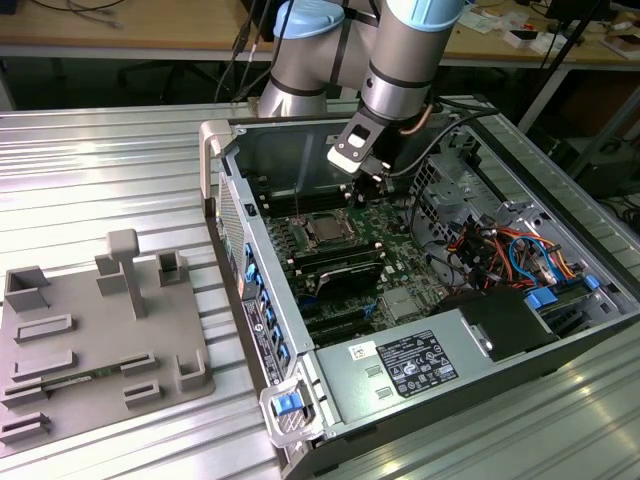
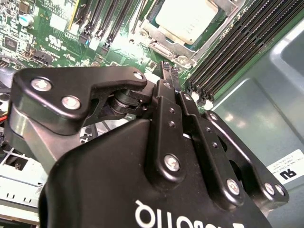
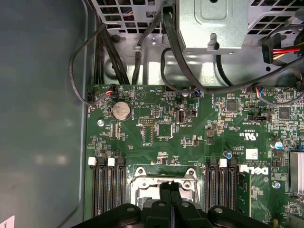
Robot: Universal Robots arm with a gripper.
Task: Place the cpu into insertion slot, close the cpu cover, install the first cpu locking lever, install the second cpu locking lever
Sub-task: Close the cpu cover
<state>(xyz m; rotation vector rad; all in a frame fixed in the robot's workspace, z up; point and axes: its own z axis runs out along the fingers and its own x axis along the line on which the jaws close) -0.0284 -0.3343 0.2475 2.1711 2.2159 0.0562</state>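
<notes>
Hazards, as judged from the present position:

- The gripper has its two fingers pressed together with nothing between them. If it descends off-line, the tips would strike the metal top of the cpu or the thin cpu cover. The likely result is a scratched chip or a bent frame.
- The memory slots run close along both sides of the socket. Sideways drift of the tips could catch a slot latch or small parts on the motherboard.
- A narrow, closed tip pushing on a thin wire lever is likely to slip off. The tip could then jab the green board.
- I cannot tell whether either locking lever is latched.

Position of the work:

- The cpu lies flat inside the insertion slot, near the middle of the board in the open computer case, which rests on the ribbed metal table.
- The silver cover frame appears to lie down around the chip, with the chip's top showing through the cut-out.
- In the exterior view, the gripper hangs above the board, towards that view's right of the socket and apart from it.
- In the first wrist view, the closed tips overlap the socket frame. In the second wrist view, the tips stop just short of the frame's edge, with no visible contact.
</notes>
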